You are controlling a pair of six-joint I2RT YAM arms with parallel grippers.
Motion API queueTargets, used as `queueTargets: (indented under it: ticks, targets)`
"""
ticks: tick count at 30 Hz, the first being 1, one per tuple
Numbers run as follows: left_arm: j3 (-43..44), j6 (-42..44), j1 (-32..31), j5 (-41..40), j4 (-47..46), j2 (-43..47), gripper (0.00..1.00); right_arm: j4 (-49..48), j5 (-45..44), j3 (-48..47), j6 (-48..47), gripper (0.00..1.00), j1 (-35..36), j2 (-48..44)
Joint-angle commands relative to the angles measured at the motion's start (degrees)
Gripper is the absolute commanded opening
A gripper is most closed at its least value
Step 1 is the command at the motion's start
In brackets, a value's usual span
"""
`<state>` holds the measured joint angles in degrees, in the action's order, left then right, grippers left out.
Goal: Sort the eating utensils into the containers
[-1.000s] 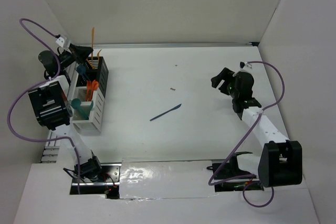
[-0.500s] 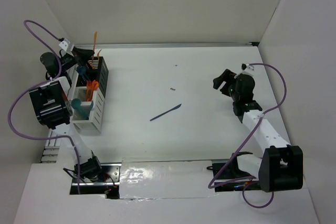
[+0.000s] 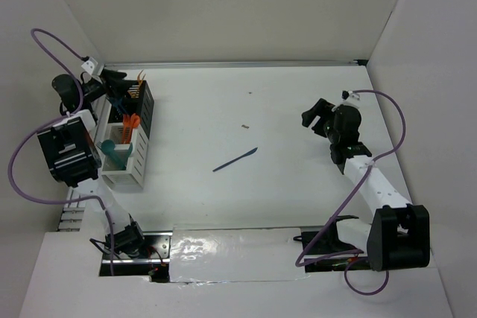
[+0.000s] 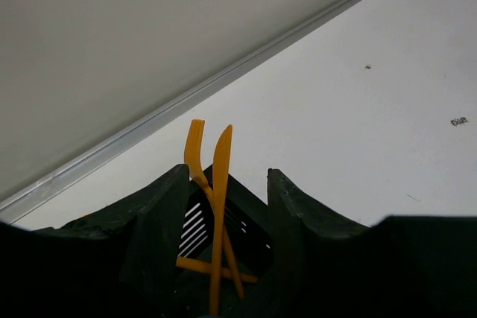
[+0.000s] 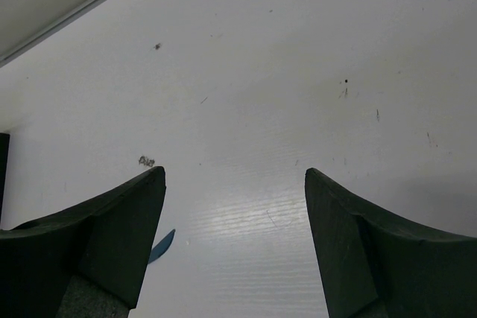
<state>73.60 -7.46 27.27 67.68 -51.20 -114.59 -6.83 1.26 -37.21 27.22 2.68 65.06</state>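
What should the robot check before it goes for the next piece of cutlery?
1. Left fingers apart, not pinching the orange knife: ok.
2. Orange knife and orange fork standing in the black bin: ok.
3. Right fingers open and empty: ok.
4. Every utensil sorted: not ok, a dark blue knife lies on the table.
5. Room for it in the white bins: cannot tell.

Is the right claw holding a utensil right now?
No, the right claw is open, and only the table and the tip of a dark blue knife lying on it show between its jaws.
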Motion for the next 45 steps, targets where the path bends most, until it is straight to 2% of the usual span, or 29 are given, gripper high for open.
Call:
queueTargets:
  ticks: [1, 5, 7, 8, 9, 10, 11, 12, 13, 14, 15, 16, 18, 19, 24, 25, 27, 28, 31, 35, 36, 39, 45]
  targets:
    - [0.0, 2.0, 1.6, 1.8, -2.5, 7.9, 0.59, -2.1, 0.6, -0.3, -0.2, 0.82, -0.3, -1.2]
    - [1.9, 1.9, 1.2, 1.2, 3.0, 15.3, 0.61, -0.8, 1.1, -0.3, 0.6, 0.82, -0.4, -2.4]
    - [6.7, 5.0, -0.8, 2.1, 15.6, 20.1, 0.6, 1.5, 1.1, -0.9, 1.2, 0.83, -0.3, -3.1]
    - [9.0, 11.4, -4.4, 2.5, 23.2, 21.1, 0.6, 2.5, 1.1, -1.5, 1.3, 0.83, -0.2, -3.3]
    - [11.4, 15.9, -3.8, 2.5, 36.6, 22.4, 0.61, 3.5, 1.1, -1.5, 1.8, 0.83, -0.3, -3.4]
    - [15.7, 19.3, -7.4, 1.2, 43.0, 23.9, 0.62, 4.4, 1.1, -2.0, 2.0, 0.85, -0.3, -3.5]
    - [17.0, 23.9, -14.5, -0.8, 49.9, 24.8, 0.62, 6.1, 1.1, -2.0, 2.9, 0.86, -0.3, -4.1]
    - [17.5, 25.7, -18.9, -5.7, 53.4, 25.5, 0.62, 6.6, 1.1, -1.3, 3.0, 0.86, -0.3, -4.3]
    - [17.7, 26.6, -17.8, -9.3, 60.1, 27.1, 0.61, 6.7, 1.1, -0.7, 3.8, 0.86, -0.3, -4.3]
    - [17.5, 26.2, -23.1, -12.8, 62.8, 27.9, 0.61, 7.3, 1.1, 0.5, 5.0, 0.87, -0.4, -5.0]
    - [16.2, 25.1, -32.4, -16.0, 64.4, 28.8, 0.6, 7.3, 1.6, 1.1, 5.5, 0.87, -0.4, -5.4]
    - [12.5, 23.8, -35.5, -20.1, 65.2, 29.7, 0.6, 7.9, 1.6, 1.1, 5.9, 0.87, -0.5, -6.4]
    - [7.9, 23.5, -41.6, -23.3, 65.3, 32.3, 0.62, 10.2, 2.3, 1.8, 5.8, 0.87, -0.6, -7.7]
    - [6.5, 24.6, -45.9, -29.2, 67.8, 32.8, 0.63, 11.2, 2.3, 1.8, 5.7, 0.87, -0.6, -9.2]
    - [9.4, 23.8, -59.8, -43.6, 85.5, 25.8, 0.55, 16.4, 2.3, 1.3, 1.5, 0.88, -0.7, -14.3]
    - [9.5, 22.9, -64.0, -45.1, 87.0, 24.9, 0.55, 17.0, 2.3, 1.3, 1.7, 0.88, -0.7, -15.7]
    - [7.9, 21.9, -65.5, -47.4, 88.4, 23.1, 0.55, 17.0, 2.3, 1.9, 2.6, 0.89, -0.7, -17.1]
    - [7.3, 21.3, -68.1, -47.7, 87.7, 22.8, 0.55, 17.0, 3.0, 2.5, 3.4, 0.88, -0.7, -18.6]
    - [5.9, 19.6, -70.1, -51.1, 84.4, 21.0, 0.58, 18.2, 3.5, 3.7, 3.9, 0.89, -0.7, -21.6]
    - [7.8, 17.6, -70.3, -54.9, 84.4, 14.2, 0.57, 20.5, 2.1, 4.3, 3.2, 0.88, -0.7, -24.4]
    - [10.9, 17.2, -70.1, -56.0, 86.5, 8.8, 0.53, 21.4, 1.4, 4.8, 3.0, 0.89, -0.7, -25.6]
    - [13.5, 17.7, -70.1, -56.4, 90.0, 4.0, 0.52, 22.1, 0.8, 4.8, 2.6, 0.89, -0.7, -25.9]
    - [14.4, 18.6, -69.3, -57.1, 89.3, 0.2, 0.51, 22.1, 0.2, 5.3, 2.1, 0.89, -0.8, -26.0]
